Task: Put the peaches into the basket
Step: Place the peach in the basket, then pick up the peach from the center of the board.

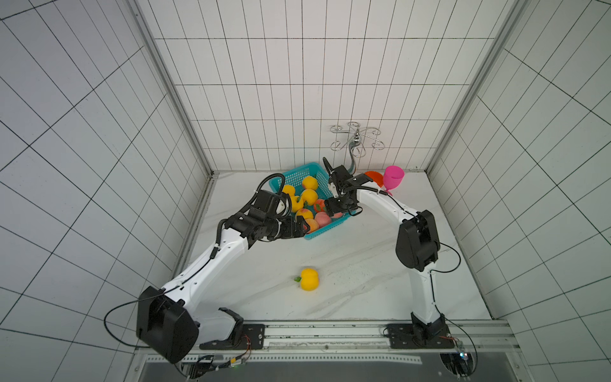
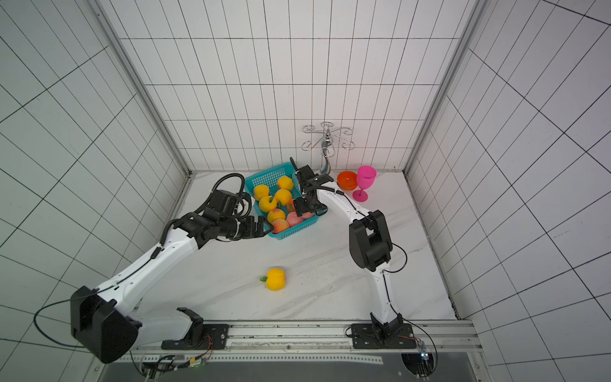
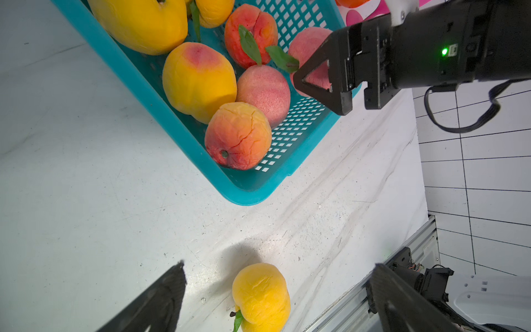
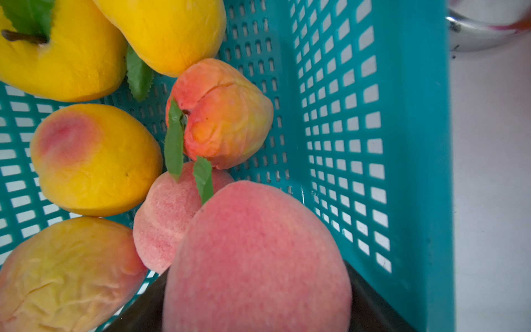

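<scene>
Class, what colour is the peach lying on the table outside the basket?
The peach is yellow-orange with a green leaf; clearest in a top view.

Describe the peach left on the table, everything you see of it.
The peach is yellow-orange all over, round with a shallow crease, its skin slightly wrinkled like soft foam or rubber. A small green leaf sticks out at one end, so it lies on its side. It rests on the white marble-look table, well apart from the basket and nearer the arm bases. Only the table touches it.

White grid-tile walls [image 1: 297, 82] on 3 sides, alu corner posts [image 1: 172, 92]; white marble-look tabletop [image 1: 347, 291], even light.
</scene>
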Robot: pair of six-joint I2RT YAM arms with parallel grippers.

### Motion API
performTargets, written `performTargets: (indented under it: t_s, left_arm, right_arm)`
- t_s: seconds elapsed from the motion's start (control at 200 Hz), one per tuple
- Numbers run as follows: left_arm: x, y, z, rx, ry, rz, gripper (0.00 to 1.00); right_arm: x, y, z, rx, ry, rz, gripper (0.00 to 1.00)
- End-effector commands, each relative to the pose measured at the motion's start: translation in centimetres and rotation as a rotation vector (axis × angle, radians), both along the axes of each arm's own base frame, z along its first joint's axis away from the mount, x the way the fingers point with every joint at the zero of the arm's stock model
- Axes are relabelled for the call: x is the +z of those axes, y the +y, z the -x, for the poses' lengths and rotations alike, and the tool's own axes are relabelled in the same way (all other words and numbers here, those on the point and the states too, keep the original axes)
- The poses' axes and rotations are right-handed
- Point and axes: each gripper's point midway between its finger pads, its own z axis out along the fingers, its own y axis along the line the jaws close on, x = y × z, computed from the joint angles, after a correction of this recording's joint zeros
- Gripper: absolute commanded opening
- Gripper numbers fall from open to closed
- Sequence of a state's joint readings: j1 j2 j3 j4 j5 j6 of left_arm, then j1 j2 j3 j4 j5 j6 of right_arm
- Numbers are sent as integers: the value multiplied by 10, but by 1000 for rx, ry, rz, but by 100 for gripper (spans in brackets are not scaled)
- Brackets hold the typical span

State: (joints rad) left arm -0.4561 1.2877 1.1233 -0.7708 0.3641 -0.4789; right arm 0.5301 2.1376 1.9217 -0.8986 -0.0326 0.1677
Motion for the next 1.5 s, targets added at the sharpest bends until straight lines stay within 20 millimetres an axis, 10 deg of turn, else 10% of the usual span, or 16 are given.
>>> performTargets:
  t_s: [0.0,0.685,1.494]
  left_arm:
    - [6,3,5,-4,-11,9,98]
    - [3,17,27,30,-5,7,98]
    - [-33,3,112,-22,107,51,98]
  right_arm:
    - [6,-5,2,-6,-13,0,83]
    - [60,-12,27,-34,-106,-19,89]
    - [96,-24,213,-93,-207,-47,98]
